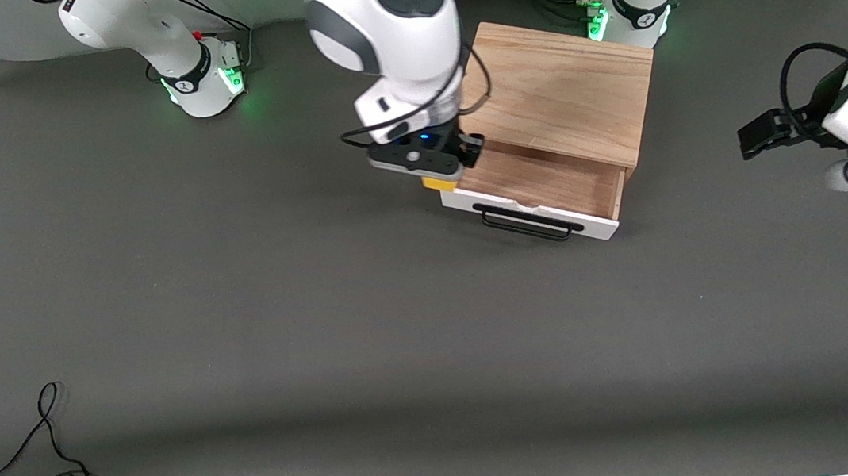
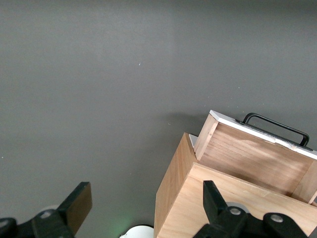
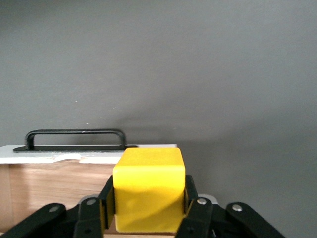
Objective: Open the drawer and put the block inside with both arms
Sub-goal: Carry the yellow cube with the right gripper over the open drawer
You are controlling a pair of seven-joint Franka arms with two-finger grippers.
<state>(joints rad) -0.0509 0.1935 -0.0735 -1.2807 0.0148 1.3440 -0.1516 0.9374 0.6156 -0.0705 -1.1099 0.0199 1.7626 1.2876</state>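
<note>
Yellow block (image 3: 148, 188) clamped in right pincer (image 3: 146, 206), seemingly over drawer (image 1: 546, 184) corner.

No readable text, label, brand name, number or sign is showing in any of the three views. The dark rings around the two white arm bases (image 1: 202, 76) are carrying small marks, but these are appearing too small to read.
</note>
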